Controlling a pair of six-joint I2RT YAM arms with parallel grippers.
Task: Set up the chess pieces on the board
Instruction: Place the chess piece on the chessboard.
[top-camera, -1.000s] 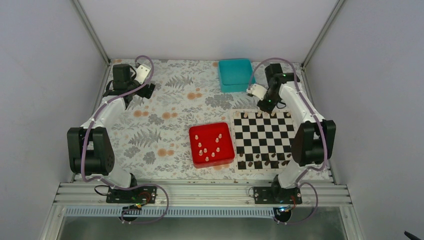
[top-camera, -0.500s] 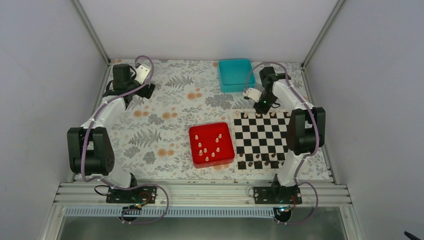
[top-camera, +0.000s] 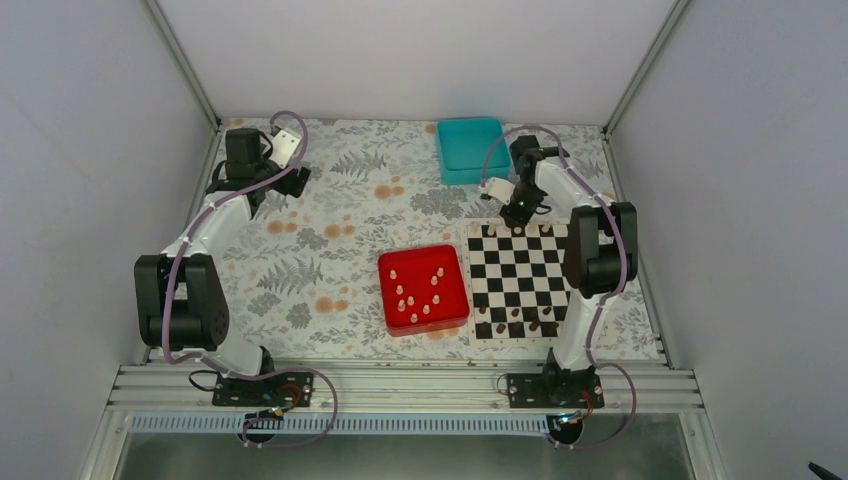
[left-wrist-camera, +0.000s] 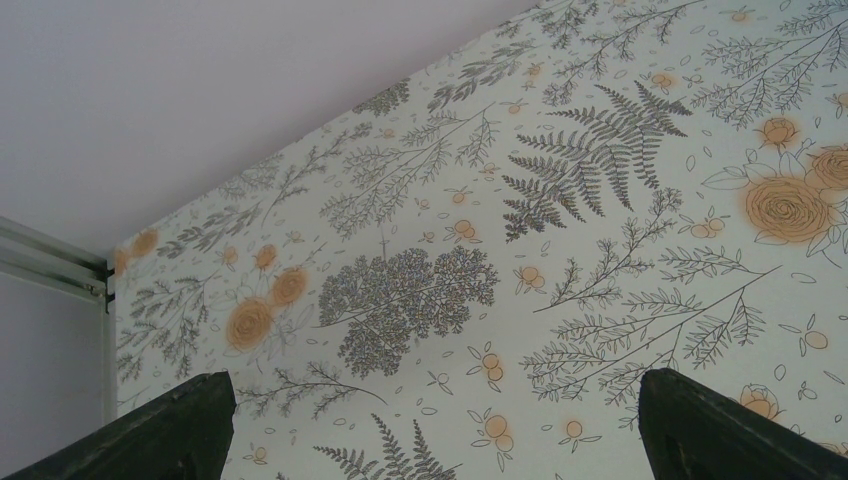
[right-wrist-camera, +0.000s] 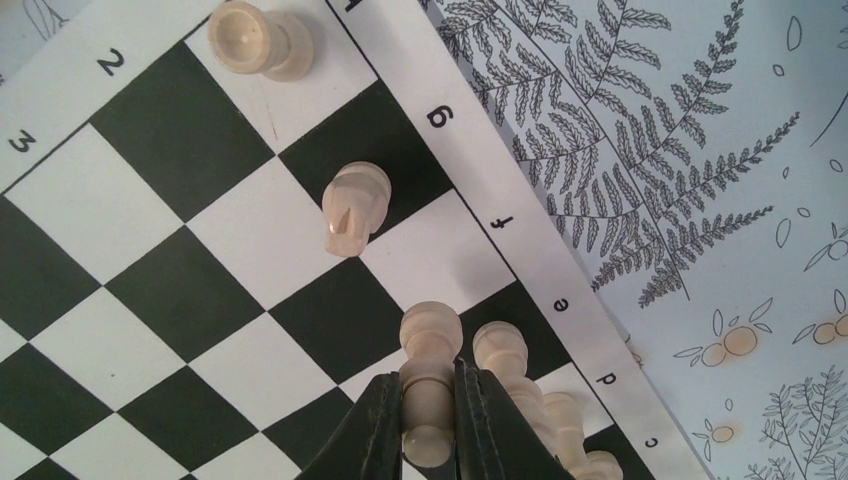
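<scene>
Over the far edge of the board (right-wrist-camera: 200, 290), the right gripper (right-wrist-camera: 428, 388) is pinched tight on a pale chess piece (right-wrist-camera: 431, 335), fingers (right-wrist-camera: 385, 425) on its slim waist below the head, beside other pale pieces (right-wrist-camera: 500, 350) standing in that row. It looks light, hard and smooth, probably wood, so the narrow stem is the place to hold; it may topple on release. More of them lie in the red tray (top-camera: 452, 285). The left gripper (left-wrist-camera: 440, 440) hangs wide apart over the flowered table (left-wrist-camera: 600, 150), empty.

We count: board (top-camera: 520, 275) 1 | red tray (top-camera: 420, 252) 1 | teal tray (top-camera: 470, 148) 1 | robot arms (top-camera: 185, 290) 2 | chess pieces (top-camera: 403, 292) in red tray, about 9
</scene>
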